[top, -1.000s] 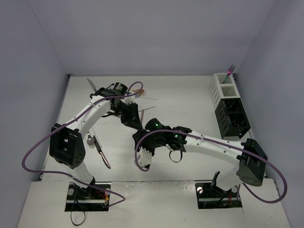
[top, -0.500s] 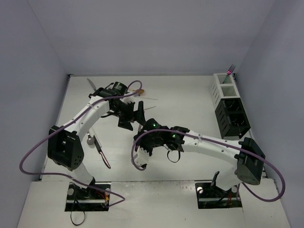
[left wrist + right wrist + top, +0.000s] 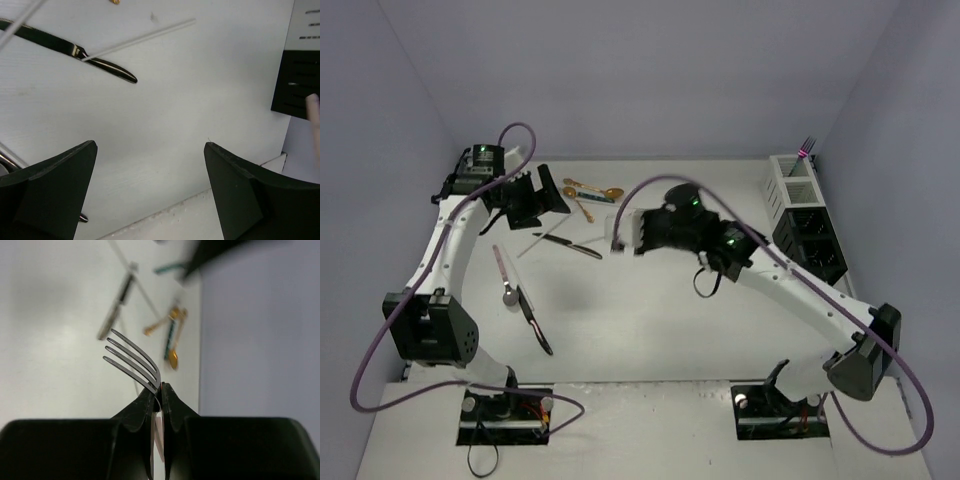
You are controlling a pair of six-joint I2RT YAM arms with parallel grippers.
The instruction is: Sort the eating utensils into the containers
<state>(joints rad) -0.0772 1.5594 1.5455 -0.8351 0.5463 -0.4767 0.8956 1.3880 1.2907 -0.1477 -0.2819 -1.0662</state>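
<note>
My right gripper (image 3: 623, 232) is shut on a silver fork (image 3: 133, 361) with a pale pink handle, held above the middle of the table, tines free. My left gripper (image 3: 542, 198) hangs open and empty over the far left; its fingers (image 3: 55, 185) frame bare table. Below it lie a black-handled knife (image 3: 572, 246) and a pale chopstick (image 3: 545, 238). Gold spoons (image 3: 588, 191) lie near the back wall. A pink-handled spoon (image 3: 505, 276) and a second dark knife (image 3: 533, 320) lie at the left. The white container (image 3: 791, 186) and the black container (image 3: 810, 246) stand at the far right.
A pink-handled fork (image 3: 806, 150) stands upright in the white container. Purple cables (image 3: 380, 340) loop off both arms. The knife (image 3: 70, 47) and chopstick (image 3: 140, 39) show at the top of the left wrist view. Walls enclose the table on three sides.
The left gripper opened, let go and swung back to the far left. The right gripper shut on the fork and carried it up and toward the back middle.
</note>
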